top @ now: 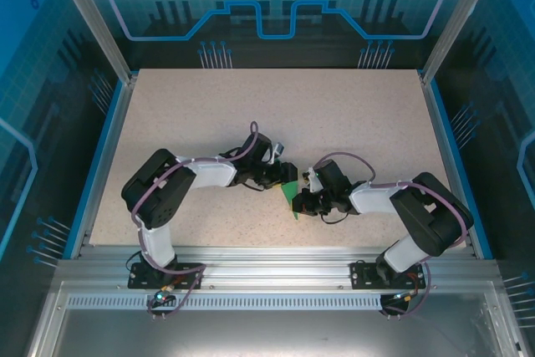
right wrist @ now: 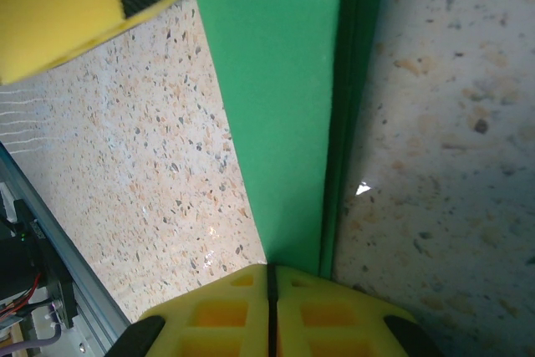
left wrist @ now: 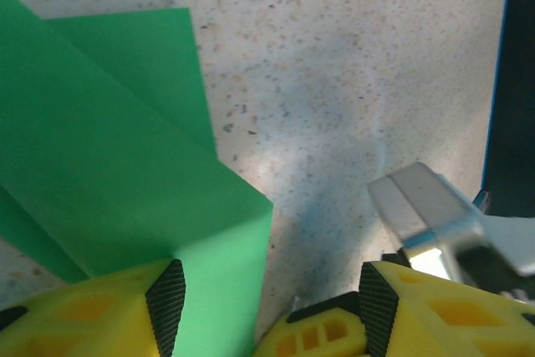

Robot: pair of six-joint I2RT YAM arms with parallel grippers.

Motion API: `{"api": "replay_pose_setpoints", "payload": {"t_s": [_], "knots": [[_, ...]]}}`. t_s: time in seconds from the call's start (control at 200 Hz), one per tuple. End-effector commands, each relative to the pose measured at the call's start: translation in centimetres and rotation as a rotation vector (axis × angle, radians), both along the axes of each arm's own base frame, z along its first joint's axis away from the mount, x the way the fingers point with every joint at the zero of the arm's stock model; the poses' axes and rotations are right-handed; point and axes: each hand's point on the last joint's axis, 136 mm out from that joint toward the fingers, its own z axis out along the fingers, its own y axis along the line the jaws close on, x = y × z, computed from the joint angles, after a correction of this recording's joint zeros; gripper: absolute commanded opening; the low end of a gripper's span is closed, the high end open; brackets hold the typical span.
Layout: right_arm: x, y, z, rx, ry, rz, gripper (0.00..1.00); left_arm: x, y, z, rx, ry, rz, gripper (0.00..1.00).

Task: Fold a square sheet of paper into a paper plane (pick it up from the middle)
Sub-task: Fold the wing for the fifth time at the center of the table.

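Note:
The green sheet of paper [top: 292, 198] is folded into a slim, layered, tapering shape and lies on the table between the two arms. My right gripper [right wrist: 269, 272] is shut on its narrow end, and the paper [right wrist: 284, 106] runs straight away from the closed fingers. My left gripper [left wrist: 272, 290] stands open over the other end. A folded flap of the paper [left wrist: 125, 173] reaches in between the fingers close to the left pad [left wrist: 167, 298], while the right pad [left wrist: 376, 303] hangs over bare table. From above, the left gripper [top: 282, 175] and the right gripper [top: 303, 198] nearly meet.
The speckled tabletop [top: 276, 114] is bordered by a blue frame, with an aluminium rail [top: 276, 257] along the near edge. A yellow finger of the left gripper [right wrist: 84, 6] crosses the right wrist view's top left corner. A white part of the right arm [left wrist: 426, 206] sits beside my left fingers.

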Motion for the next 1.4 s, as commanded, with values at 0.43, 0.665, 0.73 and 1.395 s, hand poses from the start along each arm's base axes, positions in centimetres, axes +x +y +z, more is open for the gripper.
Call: {"api": "replay_pose_setpoints", "payload": {"t_s": [0.43, 0.665, 0.73, 1.395], "knots": [[-5.0, -4.7, -5.2, -0.223, 0.169, 0.007, 0.07, 5.1, 1.6, -0.8, -0.003, -0.076, 0.007, 0.61], [-5.3, -5.0, -5.3, -0.228, 0.171, 0.009, 0.07, 6.8, 2.9, -1.6, 0.023, -0.068, 0.017, 0.61], [-5.3, -5.0, -5.2, -0.227, 0.171, 0.008, 0.07, 7.2, 3.3, -1.7, 0.020, -0.060, 0.022, 0.61], [-3.9, -4.1, -4.7, -0.212, 0.148, 0.007, 0.08, 6.9, 4.7, 7.1, -0.046, -0.150, 0.067, 0.62]]}}
